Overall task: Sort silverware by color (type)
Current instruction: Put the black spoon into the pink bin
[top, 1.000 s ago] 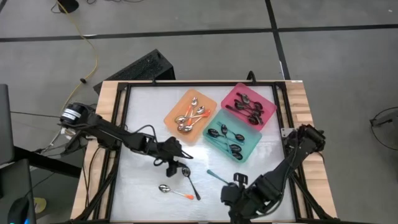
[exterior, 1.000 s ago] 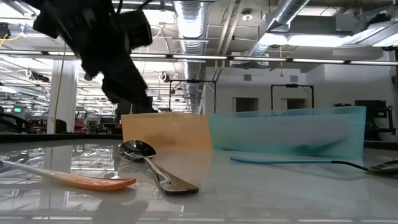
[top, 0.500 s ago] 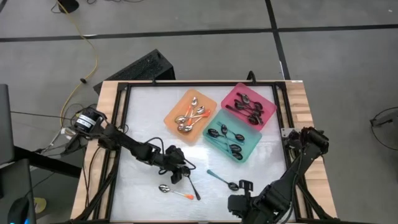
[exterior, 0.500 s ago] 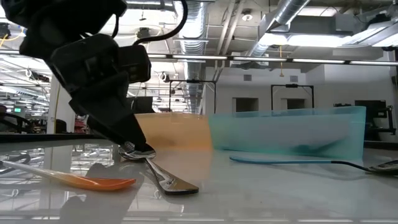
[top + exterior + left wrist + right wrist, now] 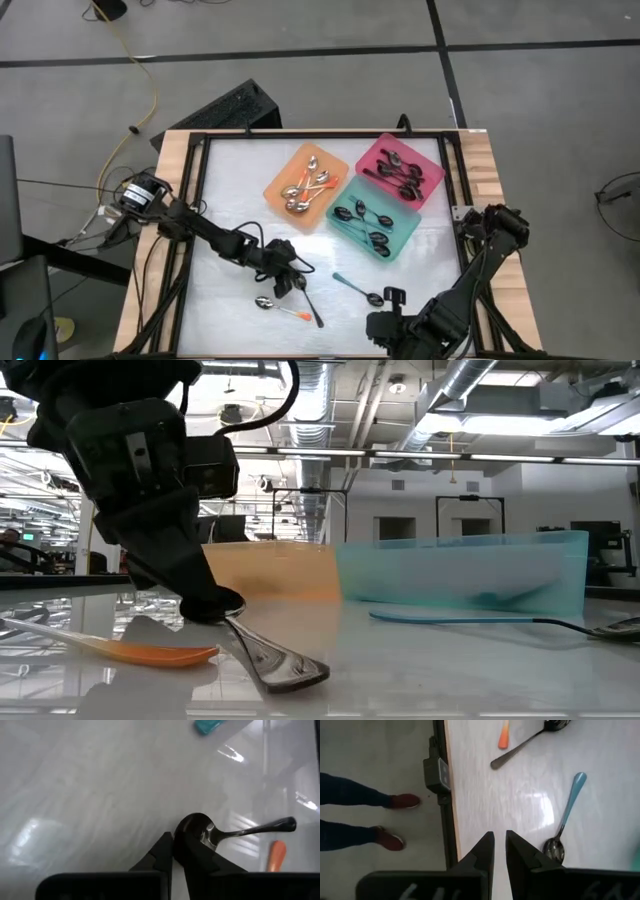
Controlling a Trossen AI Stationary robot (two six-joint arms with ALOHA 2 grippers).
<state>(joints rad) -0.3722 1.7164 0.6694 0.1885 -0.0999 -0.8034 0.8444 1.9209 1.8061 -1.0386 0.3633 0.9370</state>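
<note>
Our left end effector (image 5: 291, 281) is clamped on the black spoon's (image 5: 308, 300) bowl, its handle trailing toward the desk's front edge.

Open bench (image 5: 225, 190) left of the trays; near front edge, blocked by black spoon (image 5: 308, 300), orange-handled spoon (image 5: 280, 307), teal-handled spoon (image 5: 358, 290).

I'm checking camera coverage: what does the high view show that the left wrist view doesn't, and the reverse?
Only the high view shows the orange tray, teal tray and pink tray holding sorted spoons, and the right gripper by the table's front edge. Only the left wrist view shows the left gripper shut on the black spoon's bowl. Both show that spoon, the teal-handled spoon and the orange-handled spoon.
</note>
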